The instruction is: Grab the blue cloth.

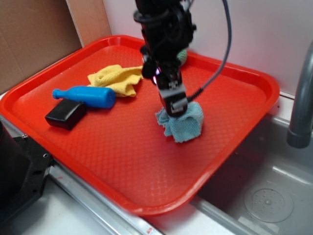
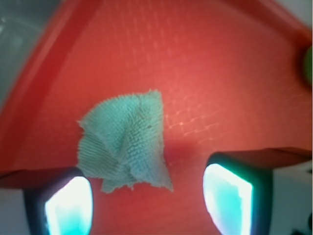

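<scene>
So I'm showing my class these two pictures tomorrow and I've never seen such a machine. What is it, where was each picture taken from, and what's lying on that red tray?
It is a robot arm with a gripper at its end. One picture looks on from outside; the other comes from a camera on the arm's wrist, looking down between the two fingers. On the red tray lie a blue cloth, a yellow cloth, a blue plastic pin and a black box. The gripper is open above the blue cloth and holds nothing yet.
</scene>
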### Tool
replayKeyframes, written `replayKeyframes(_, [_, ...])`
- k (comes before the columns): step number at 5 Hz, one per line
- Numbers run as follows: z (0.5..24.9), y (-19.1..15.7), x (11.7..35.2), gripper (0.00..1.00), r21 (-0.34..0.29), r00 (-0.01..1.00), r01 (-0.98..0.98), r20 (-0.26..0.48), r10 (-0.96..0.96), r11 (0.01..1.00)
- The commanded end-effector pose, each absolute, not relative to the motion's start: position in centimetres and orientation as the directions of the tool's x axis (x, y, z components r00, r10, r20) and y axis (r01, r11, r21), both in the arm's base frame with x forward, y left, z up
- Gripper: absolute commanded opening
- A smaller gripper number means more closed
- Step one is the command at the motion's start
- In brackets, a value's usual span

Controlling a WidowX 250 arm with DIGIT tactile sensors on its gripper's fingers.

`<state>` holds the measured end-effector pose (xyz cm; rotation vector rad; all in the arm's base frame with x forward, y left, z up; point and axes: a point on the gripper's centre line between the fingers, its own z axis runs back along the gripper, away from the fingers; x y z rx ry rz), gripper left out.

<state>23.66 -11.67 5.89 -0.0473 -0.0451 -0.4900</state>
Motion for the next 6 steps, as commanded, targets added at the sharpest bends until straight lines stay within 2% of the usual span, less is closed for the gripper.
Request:
replayKeyframes(1, [3.9, -13.4, 24.1, 1.0, -0.023, 0.861, 0.508, 0.029, -0.508, 0.861])
replayKeyframes(2, [3.1, -13.7, 24.0, 0.93, -0.023, 0.864, 0.503, 0.016, -0.502, 0.864])
replayKeyframes(3, [2.8, -13.8, 23.8, 0.0, -0.008, 0.878, 0.478, 0.005, -0.478, 0.878])
replayKeyframes(4, [3.3, -13.5, 23.6, 0.0, -0.009, 0.893, 0.449, 0.008, -0.449, 0.893])
replayKeyframes(5, [5.4, -13.1, 22.9, 0.0, -0.004, 0.931, 0.363, -0.023, -0.363, 0.932])
replayKeyframes(6, [9.4, -11.1, 22.2, 0.0, -0.049, 0.97, 0.24, 0.037, -0.238, 0.97])
